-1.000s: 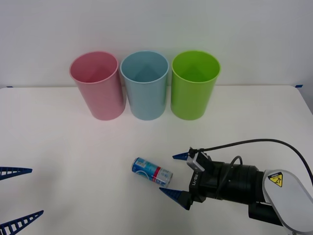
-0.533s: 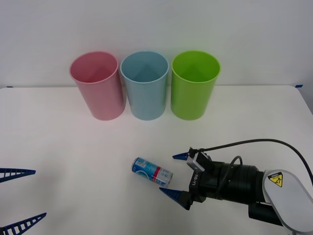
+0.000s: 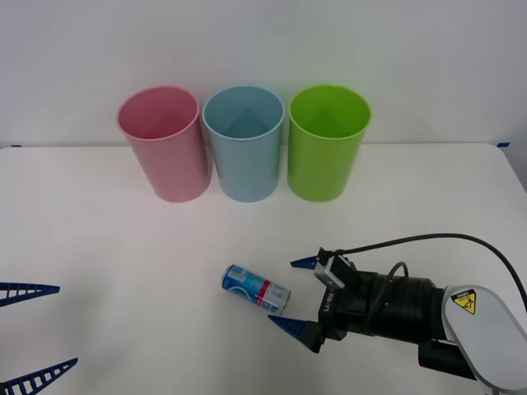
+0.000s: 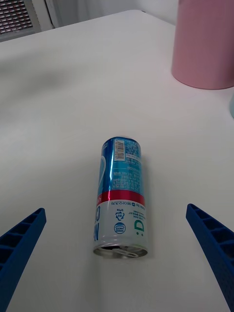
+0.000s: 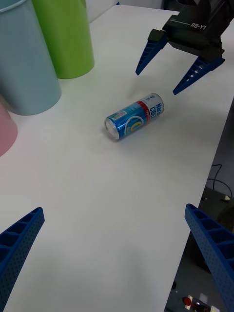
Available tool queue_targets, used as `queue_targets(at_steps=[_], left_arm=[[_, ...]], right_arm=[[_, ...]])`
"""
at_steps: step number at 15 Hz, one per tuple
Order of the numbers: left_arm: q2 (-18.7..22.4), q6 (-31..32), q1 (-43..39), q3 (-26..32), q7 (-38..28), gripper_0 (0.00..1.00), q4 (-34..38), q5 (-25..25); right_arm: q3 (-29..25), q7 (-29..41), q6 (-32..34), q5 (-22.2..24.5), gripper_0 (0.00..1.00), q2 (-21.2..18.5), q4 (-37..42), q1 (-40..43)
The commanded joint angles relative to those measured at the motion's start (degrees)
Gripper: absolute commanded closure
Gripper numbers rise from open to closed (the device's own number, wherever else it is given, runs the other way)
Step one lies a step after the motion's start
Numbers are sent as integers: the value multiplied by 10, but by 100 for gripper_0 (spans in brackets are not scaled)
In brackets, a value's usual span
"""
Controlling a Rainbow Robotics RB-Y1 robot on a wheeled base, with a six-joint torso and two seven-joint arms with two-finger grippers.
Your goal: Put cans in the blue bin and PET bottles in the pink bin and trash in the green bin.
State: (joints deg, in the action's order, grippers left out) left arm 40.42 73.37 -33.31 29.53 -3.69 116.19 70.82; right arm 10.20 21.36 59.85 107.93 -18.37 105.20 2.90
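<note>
The can (image 3: pixel 256 289) lies on its side on the white surface (image 3: pixel 99 239), toward the near edge and a little right of the middle, one silver end turned to the right pincer (image 3: pixel 299 294). That pincer is spread wide and holds nothing; its two blue fingers sit just beside the can's end, one to either side of its line, touching nothing. The right wrist view shows the can's opened silver end and printed label lying between the fingers but ahead of them. The left pincer (image 3: pixel 31 331) waits at the near left corner, equally wide open and empty, well apart from the can. Bare surface surrounds the can on all sides. Along the far edge stand the pink bin (image 3: pixel 163 145), the blue bin (image 3: pixel 244 144) and the green bin (image 3: pixel 327 142), upright, rims almost touching.
</note>
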Motion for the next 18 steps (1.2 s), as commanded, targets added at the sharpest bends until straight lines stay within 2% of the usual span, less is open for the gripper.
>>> queue_targets(at_steps=[1, 13, 18], left_arm=[[0, 0, 0, 0, 0, 0, 0, 0], [0, 0, 0, 0, 0, 0, 0, 0], [0, 0, 0, 0, 0, 0, 0, 0]], right_arm=[[0, 0, 0, 0, 0, 0, 0, 0], [0, 0, 0, 0, 0, 0, 0, 0], [3, 3, -4, -13, 0, 12, 0, 7]])
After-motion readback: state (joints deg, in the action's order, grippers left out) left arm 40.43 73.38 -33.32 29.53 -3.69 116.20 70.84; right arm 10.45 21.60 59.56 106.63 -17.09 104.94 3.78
